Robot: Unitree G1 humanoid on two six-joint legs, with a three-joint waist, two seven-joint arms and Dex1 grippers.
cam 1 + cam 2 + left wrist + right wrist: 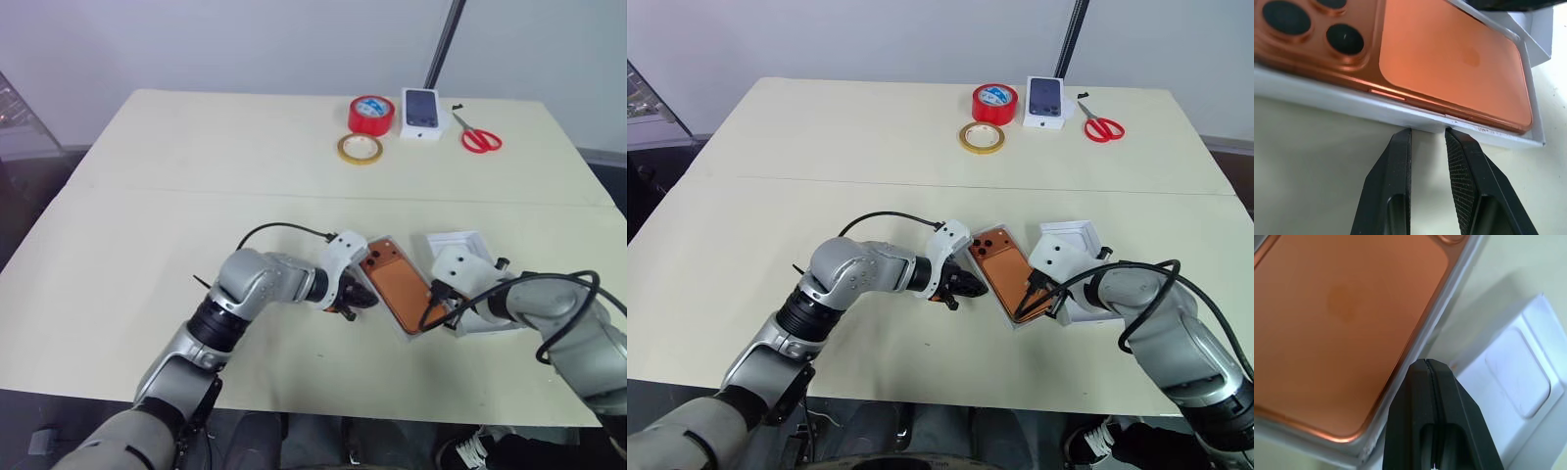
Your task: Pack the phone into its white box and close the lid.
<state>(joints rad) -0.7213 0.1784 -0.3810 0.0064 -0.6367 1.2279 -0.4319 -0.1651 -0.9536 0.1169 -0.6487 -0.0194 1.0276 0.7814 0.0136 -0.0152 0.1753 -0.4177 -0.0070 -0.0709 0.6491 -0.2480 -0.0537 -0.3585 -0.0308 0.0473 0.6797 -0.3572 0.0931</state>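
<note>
The orange phone (397, 284) lies back up in its white box (1352, 105) at the table's near middle, with its camera lenses at the far corner. My left gripper (1427, 132) is at the box's left side. Its fingers stand a little apart with nothing between them, and the tips are against the box's outer wall. My right gripper (1427, 363) is shut and hangs over the box's right edge, by the phone's near end. The lid (460, 242) lies inside up just right of the box, partly under my right wrist, and a rounded recessed panel (1518, 372) shows in it.
At the far edge of the table stand a red tape roll (371, 115), a yellow tape roll (360, 149), a small white box with a dark phone picture (421, 113) and red scissors (478, 135). A black pole (446, 44) rises behind them.
</note>
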